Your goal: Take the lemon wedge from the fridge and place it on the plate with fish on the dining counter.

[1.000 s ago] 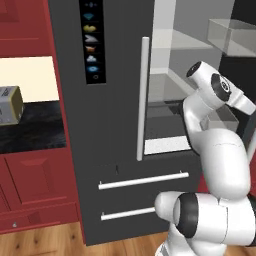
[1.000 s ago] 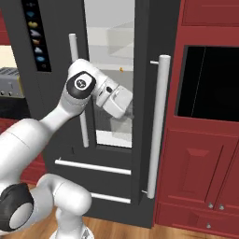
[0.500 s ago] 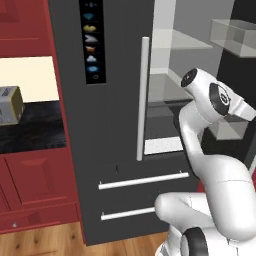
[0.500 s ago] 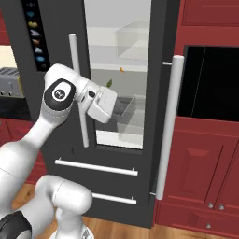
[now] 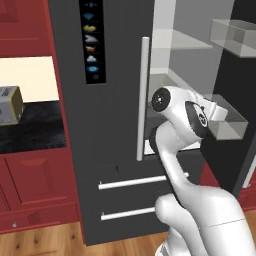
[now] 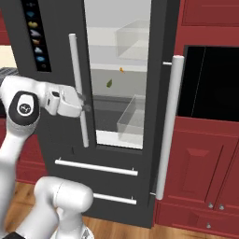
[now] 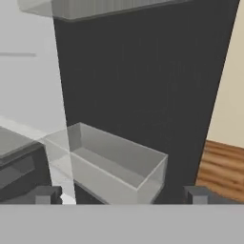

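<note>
Dark grey, the fridge [image 6: 51, 28] stands with its right door [image 6: 165, 116] swung open, clear shelves and door bins [image 6: 133, 119] showing. The gripper [image 6: 84, 103] hangs released and empty out in front of the fridge's open side. A small green piece, perhaps the lemon wedge [image 6: 109, 83], lies on a far shelf.

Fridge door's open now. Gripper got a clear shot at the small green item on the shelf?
Probably yes. The fridge right door is swung wide, and the green piece sits on an exposed shelf with nothing in front. The open gripper hangs out in front of the open side, with no handle to round first.
</note>
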